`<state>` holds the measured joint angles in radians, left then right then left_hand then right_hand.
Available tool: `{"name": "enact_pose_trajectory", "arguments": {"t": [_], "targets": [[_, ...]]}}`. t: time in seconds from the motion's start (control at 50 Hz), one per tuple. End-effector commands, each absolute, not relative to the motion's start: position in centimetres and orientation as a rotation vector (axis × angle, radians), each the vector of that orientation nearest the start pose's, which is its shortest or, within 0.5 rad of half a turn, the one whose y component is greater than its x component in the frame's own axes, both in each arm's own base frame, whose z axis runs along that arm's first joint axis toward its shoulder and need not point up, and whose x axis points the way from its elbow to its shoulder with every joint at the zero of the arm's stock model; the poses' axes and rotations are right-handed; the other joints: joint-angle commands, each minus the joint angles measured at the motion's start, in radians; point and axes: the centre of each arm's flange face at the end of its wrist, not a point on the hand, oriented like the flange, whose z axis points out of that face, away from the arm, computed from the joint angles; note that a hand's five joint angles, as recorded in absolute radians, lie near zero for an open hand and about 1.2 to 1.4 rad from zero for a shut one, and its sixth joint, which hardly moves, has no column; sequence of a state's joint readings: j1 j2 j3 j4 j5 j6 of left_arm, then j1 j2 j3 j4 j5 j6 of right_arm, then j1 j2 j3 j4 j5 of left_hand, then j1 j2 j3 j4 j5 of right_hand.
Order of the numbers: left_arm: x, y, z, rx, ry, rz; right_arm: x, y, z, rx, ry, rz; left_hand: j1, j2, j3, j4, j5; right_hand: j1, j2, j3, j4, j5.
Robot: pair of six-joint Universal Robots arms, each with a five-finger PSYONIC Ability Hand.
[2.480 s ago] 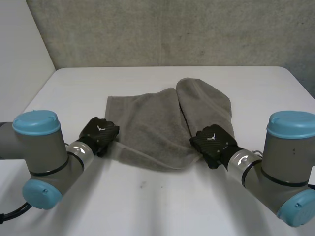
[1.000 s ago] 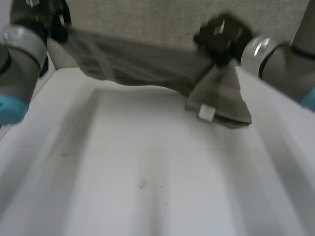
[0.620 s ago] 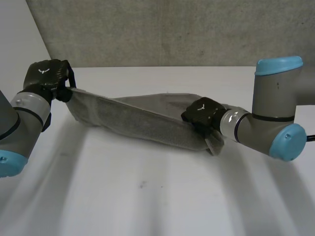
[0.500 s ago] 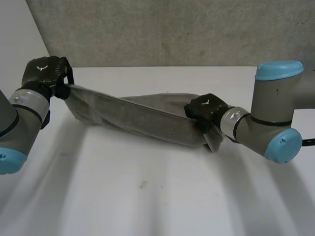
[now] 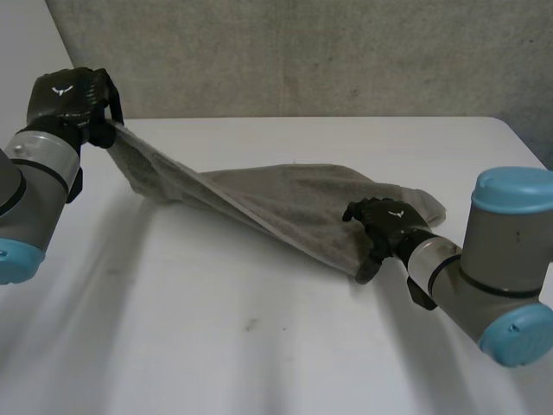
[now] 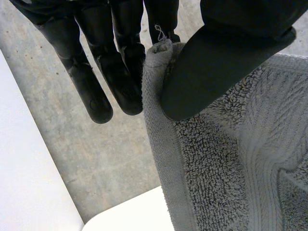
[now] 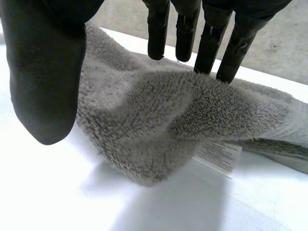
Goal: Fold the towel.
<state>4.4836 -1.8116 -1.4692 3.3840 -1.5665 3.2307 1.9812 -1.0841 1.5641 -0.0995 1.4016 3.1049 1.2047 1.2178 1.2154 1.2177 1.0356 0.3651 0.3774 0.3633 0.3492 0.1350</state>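
A grey towel (image 5: 285, 203) stretches across the white table (image 5: 259, 346), with its left corner lifted off the surface. My left hand (image 5: 69, 97) is raised at the far left and is shut on that corner. There the thumb (image 6: 216, 62) pinches the towel's hem (image 6: 159, 125) against the fingers (image 6: 96, 77). The towel's right end (image 7: 163, 115) lies bunched on the table. My right hand (image 5: 384, 226) hovers just over it, open, with the thumb (image 7: 43, 72) and fingers (image 7: 207, 38) spread apart and not gripping. A white label (image 7: 216, 156) peeks out under the cloth.
A grey concrete wall (image 5: 302, 52) runs behind the table's far edge. A pale wall (image 5: 22, 52) stands at the left. A small dark speck (image 5: 251, 325) marks the bare near half of the table.
My right hand has opened and let go of the towel's right end, which now rests on the table. That hand shifted a little. The left hand rose with its corner.
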Motion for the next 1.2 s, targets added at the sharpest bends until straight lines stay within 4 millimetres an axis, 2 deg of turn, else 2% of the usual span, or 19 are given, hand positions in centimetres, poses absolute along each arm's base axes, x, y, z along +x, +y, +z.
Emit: {"name": "enact_pose_trajectory", "arguments": {"t": [0.02,0.2,0.3,0.4,0.46,0.5,0.52,0.56,0.58,0.6,0.62,0.66,0.68,0.78,0.94,1.04,1.08,1.1,1.2], "targets": [[-21.2,-33.1,28.6,0.346,2.14,-2.419,27.1,-27.1,14.8,-0.61,2.263,-1.662,0.192,0.178,0.181,0.179,0.186,-0.004,-0.017,-0.003,0.012,0.051],[-21.1,-33.2,28.8,0.324,2.146,-2.435,27.6,-28.0,12.9,-0.66,2.291,-1.678,0.192,0.178,0.181,0.179,0.186,0.055,0.042,0.056,0.07,0.11],[-21.1,-33.2,28.7,0.318,2.152,-2.433,28.3,-28.9,11.9,-0.703,2.257,-1.732,0.192,0.178,0.181,0.179,0.186,0.375,0.362,0.376,0.39,0.43],[-21.1,-33.3,28.3,0.32,2.166,-2.419,28.7,-30.4,12.3,-0.75,2.229,-1.814,0.192,0.178,0.181,0.179,0.186,1.03,1.018,1.032,1.046,1.086],[-21.1,-33.2,28.2,0.322,2.171,-2.417,28.5,-30.9,13.2,-0.74,2.218,-1.853,0.192,0.178,0.181,0.179,0.186,1.031,1.019,1.033,1.047,1.087],[-21.1,-33.1,28.3,0.322,2.171,-2.417,28.2,-31.4,17.3,-0.704,2.133,-1.975,0.192,0.178,0.181,0.179,0.186,1.031,1.019,1.033,1.047,1.087],[-21.1,-33.1,28.4,0.322,2.171,-2.417,28.2,-31.4,17.4,-0.703,2.132,-1.975,0.192,0.178,0.181,0.179,0.186,1.031,1.019,1.033,1.047,1.087],[-21.2,-32.9,28.2,0.327,2.18,-2.413,27.4,-31.4,22.7,-0.681,2.014,-2.121,0.192,0.178,0.181,0.179,0.186,1.031,1.019,1.033,1.047,1.087],[-21.2,-32.9,28.2,0.327,2.18,-2.413,27.4,-31.4,22.7,-0.681,2.014,-2.122,0.192,0.178,0.181,0.179,0.186,1.031,1.019,1.033,1.047,1.087],[-21.3,-32.7,28.3,0.33,2.18,-2.416,26.8,-31.4,25.0,-0.694,1.977,-2.178,0.192,0.178,0.181,0.179,0.186,1.031,1.019,1.033,1.047,1.087],[-21.3,-32.7,28.3,0.331,2.18,-2.416,26.8,-31.4,25.0,-0.694,1.976,-2.179,0.192,0.178,0.181,0.179,0.186,1.031,1.019,1.033,1.047,1.087],[-21.3,-32.0,29.5,0.332,2.151,-2.451,25.8,-30.8,29.1,-0.777,1.94,-2.235,0.192,0.178,0.181,0.179,0.186,1.031,1.019,1.033,1.047,1.087],[-21.3,-32.0,29.5,0.332,2.151,-2.451,25.8,-30.8,29.2,-0.778,1.94,-2.235,0.192,0.178,0.181,0.179,0.186,1.031,1.019,1.033,1.047,1.087],[-20.9,-29.7,32.1,0.318,2.1,-2.519,25.0,-29.1,33.5,-1.025,2.005,-2.12,0.192,0.178,0.181,0.179,0.186,1.031,1.019,1.033,1.047,1.087],[-20.4,-27.2,34.4,0.265,2.067,-2.625,24.1,-26.8,36.7,-1.199,2.066,-1.94,0.192,0.178,0.181,0.179,0.186,1.031,1.019,1.033,1.047,1.087],[-20.6,-27.0,33.5,0.28,2.117,-2.586,24.1,-26.9,36.6,-1.26,2.066,-1.859,0.192,0.178,0.181,0.179,0.186,1.031,1.019,1.033,1.047,1.087],[-20.7,-27.2,33.1,0.287,2.132,-2.573,24.1,-28.6,34.1,-1.32,2.116,-1.711,0.192,0.178,0.181,0.179,0.186,1.031,1.019,1.033,1.047,1.087],[-20.9,-27.6,32.2,0.295,2.165,-2.544,24.1,-28.6,34.1,-1.321,2.116,-1.71,0.192,0.178,0.181,0.179,0.186,1.031,1.019,1.033,1.047,1.087],[-21.8,-30.1,28.2,0.324,2.301,-2.406,24.8,-31.6,28.9,-1.378,2.201,-1.53,0.192,0.178,0.181,0.179,0.186,1.031,1.019,1.033,1.047,1.087]]}}
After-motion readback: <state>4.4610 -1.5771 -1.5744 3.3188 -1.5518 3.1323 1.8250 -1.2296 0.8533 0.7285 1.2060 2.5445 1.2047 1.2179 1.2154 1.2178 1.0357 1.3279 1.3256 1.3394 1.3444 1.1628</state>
